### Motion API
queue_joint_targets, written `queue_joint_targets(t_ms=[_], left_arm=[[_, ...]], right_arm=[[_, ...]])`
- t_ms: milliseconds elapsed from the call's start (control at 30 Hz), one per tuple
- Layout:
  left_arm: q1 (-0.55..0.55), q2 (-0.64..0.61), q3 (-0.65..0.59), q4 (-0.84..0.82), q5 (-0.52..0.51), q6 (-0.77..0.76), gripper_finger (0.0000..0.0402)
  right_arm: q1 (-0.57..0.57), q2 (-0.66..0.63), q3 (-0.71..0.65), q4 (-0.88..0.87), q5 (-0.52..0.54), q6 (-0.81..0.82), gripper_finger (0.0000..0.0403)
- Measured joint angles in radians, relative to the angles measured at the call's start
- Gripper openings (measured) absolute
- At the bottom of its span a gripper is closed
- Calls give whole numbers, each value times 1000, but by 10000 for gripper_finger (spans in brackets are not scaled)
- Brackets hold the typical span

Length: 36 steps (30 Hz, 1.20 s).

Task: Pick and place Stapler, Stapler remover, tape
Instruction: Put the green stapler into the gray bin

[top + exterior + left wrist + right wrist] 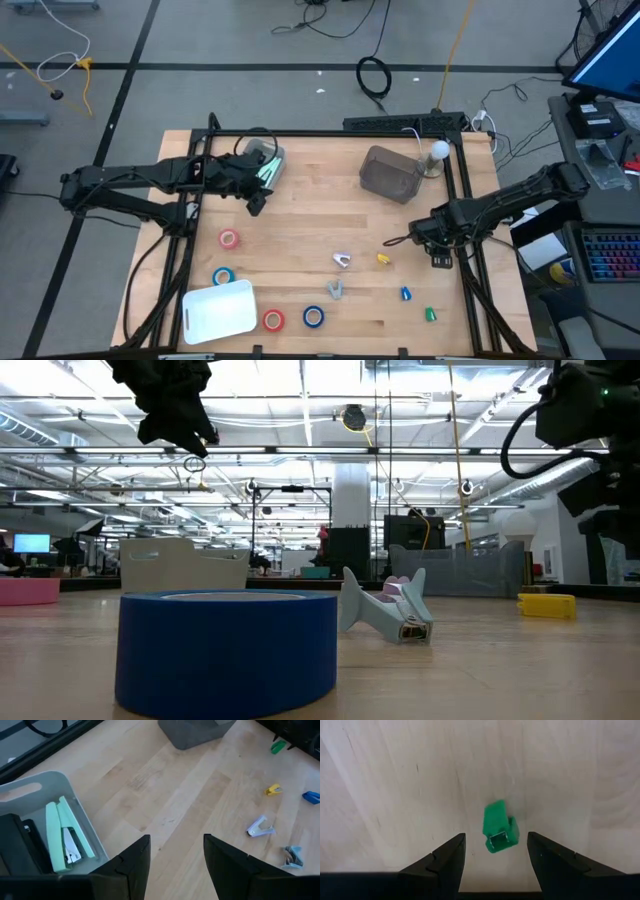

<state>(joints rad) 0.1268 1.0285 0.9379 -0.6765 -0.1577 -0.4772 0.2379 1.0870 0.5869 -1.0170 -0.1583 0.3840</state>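
1. Left claw [257, 203] hovers over the table [300, 225] just beside the pale bin [268, 160] near the far-left corner; released, fingers [131, 865] spread, nothing between them
2. That bin holds a mint-green stapler [62, 835] plus a dark item I can't identify, so staplers look at least partly sorted
3. Right claw [441, 260] is near the right edge, about mid-depth. Its wrist view looks down on a green stapler remover [499, 830] lying on bare wood between the spread fingers [445, 857]; released, not touching it
4. Step in hand, my read: right arm lining up to pick the green remover
5. Next move needs a straight descent with the remover centred, then clench. The piece is small and lies skewed to the fingers, so a wrist turn may help; a bad close could flick it away
6. Other removers loose on the table: yellow [383, 259], blue [405, 294], white [342, 260], grey [335, 289], all centre to near-right
7. Tape unsorted: red rolls [229, 238] [273, 319] and blue rolls [223, 276] [313, 316] toward the near-left corner, around a white bin [220, 310]; none inside it that I can see
8. Grey bin [390, 172] sits near the far edge, right of centre; contents not visible
9. Overall early; most items not yet placed
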Motion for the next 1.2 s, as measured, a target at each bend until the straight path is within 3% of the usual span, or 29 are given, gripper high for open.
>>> queue_joint_targets(t_ms=[533, 1200], left_arm=[[1, 0, 0, 0, -1, -11, 186], [1, 0, 0, 0, -2, -22, 186]], right_arm=[[0, 0, 0, 47, 27, -9, 196], [0, 0, 0, 34, 12, 23, 74]])
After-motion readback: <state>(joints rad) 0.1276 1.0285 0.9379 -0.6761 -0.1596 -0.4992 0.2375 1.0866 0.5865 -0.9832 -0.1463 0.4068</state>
